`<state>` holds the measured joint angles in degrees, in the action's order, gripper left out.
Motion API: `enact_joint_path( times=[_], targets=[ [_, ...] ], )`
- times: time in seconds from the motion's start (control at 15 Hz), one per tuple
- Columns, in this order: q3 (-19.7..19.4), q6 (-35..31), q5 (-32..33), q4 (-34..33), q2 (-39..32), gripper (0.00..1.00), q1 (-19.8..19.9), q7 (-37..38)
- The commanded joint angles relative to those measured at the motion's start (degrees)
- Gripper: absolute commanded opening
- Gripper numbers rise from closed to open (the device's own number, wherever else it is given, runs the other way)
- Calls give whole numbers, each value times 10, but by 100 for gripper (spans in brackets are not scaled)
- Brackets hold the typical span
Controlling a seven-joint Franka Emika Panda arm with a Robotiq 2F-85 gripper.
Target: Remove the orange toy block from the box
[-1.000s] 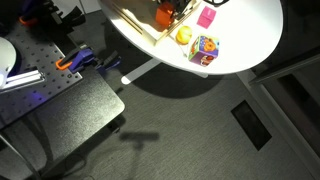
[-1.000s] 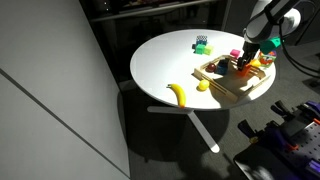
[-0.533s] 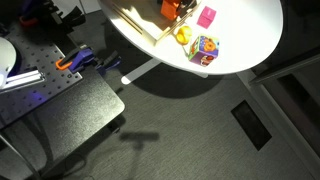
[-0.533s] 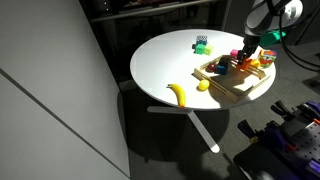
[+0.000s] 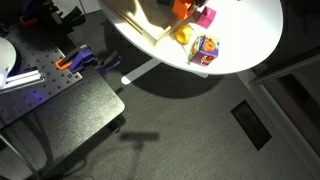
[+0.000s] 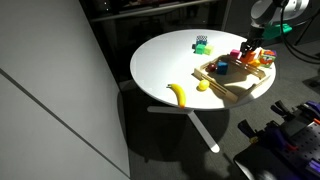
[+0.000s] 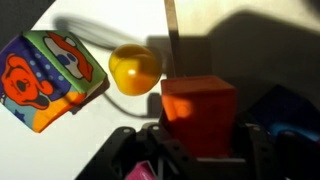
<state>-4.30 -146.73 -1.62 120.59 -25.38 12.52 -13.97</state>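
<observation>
— Where's the orange block (image 7: 198, 112)?
— My gripper (image 7: 198, 140) is pinching it by both sides, over the box (image 6: 228, 96), just right of the yellow ball (image 7: 134, 68) in the wrist view.

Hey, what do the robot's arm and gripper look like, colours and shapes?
In an exterior view the arm is white, with rounded segments, dark joints and a greenish patch near the wrist. The gripper is black. In the wrist view its fingers look dark and blocky. No markings are legible.
</observation>
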Motion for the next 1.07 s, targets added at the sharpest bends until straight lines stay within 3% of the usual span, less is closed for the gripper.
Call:
enact_joint_path(
  times=[0.0, 0.2, 0.27, 0.33, 0.53, 1.0],
  targets=[
    [-9, 28, -13, -34, -9, 27, 7, 30],
    [-17, 37, -15, -52, -18, 27, 9, 51],
    [-19, 41, -14, -57, -22, 68, 9, 58],
    [-21, 44, -14, -60, -25, 79, 9, 62],
    [-24, 50, -11, -69, -34, 99, 7, 75],
    [-12, 94, -14, -63, -27, 100, 13, 52]
  ],
)
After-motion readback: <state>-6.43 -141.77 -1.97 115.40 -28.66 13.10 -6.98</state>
